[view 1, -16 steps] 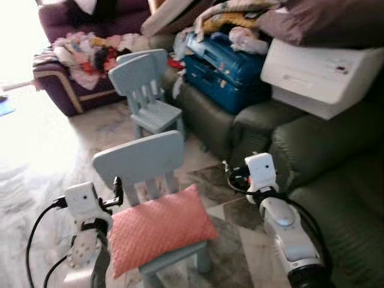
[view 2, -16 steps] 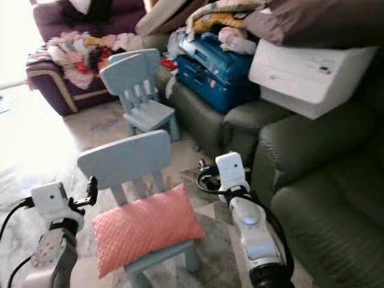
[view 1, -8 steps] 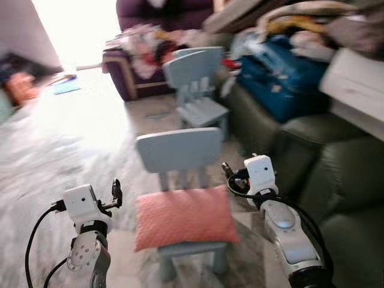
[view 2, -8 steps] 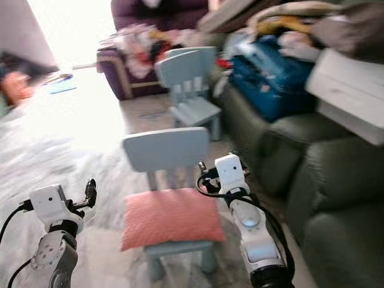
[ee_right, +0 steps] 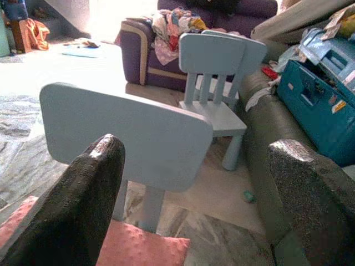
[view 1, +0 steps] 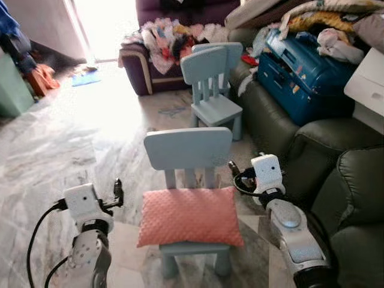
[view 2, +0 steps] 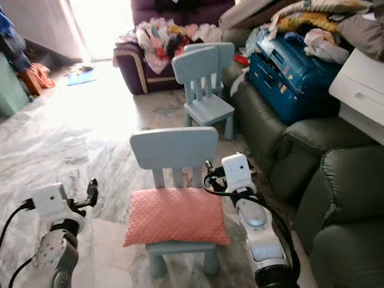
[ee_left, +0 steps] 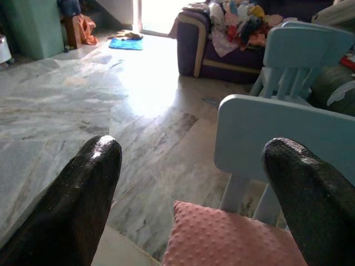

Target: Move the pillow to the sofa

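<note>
The pillow lies flat on the seat of the near chair, a small pale-blue one, its ends hanging a little over the seat sides. That chair is our landmark. The left gripper hovers just to the left of the chair, level with the pillow's left edge but not touching it; in the left wrist view its two fingers stand wide apart, with the pillow corner and the chair back between them. The right gripper hangs just right of the chair's back, close to the pillow's far right corner, jaws also spread wide in the right wrist view. To the right of the chair sits the dark green sofa, with a blue suitcase piled on it. Beyond the chair stands a second chair of the same kind, and farther back a purple couch heaped with clothes. Marble floor spreads to the chair's left.
</note>
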You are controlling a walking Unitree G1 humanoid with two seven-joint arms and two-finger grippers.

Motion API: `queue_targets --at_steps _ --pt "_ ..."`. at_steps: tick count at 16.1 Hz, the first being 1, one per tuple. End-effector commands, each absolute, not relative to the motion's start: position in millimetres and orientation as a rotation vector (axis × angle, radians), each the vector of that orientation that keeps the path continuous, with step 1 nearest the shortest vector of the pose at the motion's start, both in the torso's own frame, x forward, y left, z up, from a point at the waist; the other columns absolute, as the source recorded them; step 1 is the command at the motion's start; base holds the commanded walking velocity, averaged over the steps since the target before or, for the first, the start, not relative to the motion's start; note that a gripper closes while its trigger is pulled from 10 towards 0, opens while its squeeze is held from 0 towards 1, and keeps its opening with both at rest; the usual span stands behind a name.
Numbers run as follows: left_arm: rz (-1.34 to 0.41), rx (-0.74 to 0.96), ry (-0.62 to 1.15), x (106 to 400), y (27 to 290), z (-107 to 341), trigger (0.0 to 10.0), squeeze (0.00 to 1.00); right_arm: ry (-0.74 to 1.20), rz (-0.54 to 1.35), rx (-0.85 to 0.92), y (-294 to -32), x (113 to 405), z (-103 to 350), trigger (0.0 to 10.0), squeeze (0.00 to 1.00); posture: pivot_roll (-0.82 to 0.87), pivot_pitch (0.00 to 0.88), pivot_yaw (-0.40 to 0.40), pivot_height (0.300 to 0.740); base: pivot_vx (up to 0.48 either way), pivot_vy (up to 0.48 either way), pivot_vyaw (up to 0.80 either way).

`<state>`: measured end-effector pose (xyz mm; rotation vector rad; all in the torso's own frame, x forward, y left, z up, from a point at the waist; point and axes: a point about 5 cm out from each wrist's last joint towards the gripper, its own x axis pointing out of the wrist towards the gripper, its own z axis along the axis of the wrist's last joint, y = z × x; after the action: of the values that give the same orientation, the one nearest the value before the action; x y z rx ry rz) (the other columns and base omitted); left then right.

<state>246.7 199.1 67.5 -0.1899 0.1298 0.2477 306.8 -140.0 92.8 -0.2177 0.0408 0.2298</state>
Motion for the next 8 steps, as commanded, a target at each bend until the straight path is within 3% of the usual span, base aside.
queue_targets --at_steps 1,5,8 --pt "0.26 -0.178 0.13 247 203 69 10.0 0.0 0.025 0.241 -0.204 -135 309 97 10.0 0.0 -0.15 0.002 0.061 0.74 0.0 0.0 0.0" --pt "0.271 -0.146 0.107 245 209 72 10.0 0.0 0.02 0.245 -0.192 -134 308 98 10.0 0.0 -0.15 0.002 0.064 0.74 0.0 0.0 0.0" --pt "0.307 -0.176 0.093 242 218 72 10.0 0.0 0.015 0.253 -0.194 -133 308 98 10.0 0.0 -0.14 0.003 0.065 0.74 0.324 0.0 0.0"
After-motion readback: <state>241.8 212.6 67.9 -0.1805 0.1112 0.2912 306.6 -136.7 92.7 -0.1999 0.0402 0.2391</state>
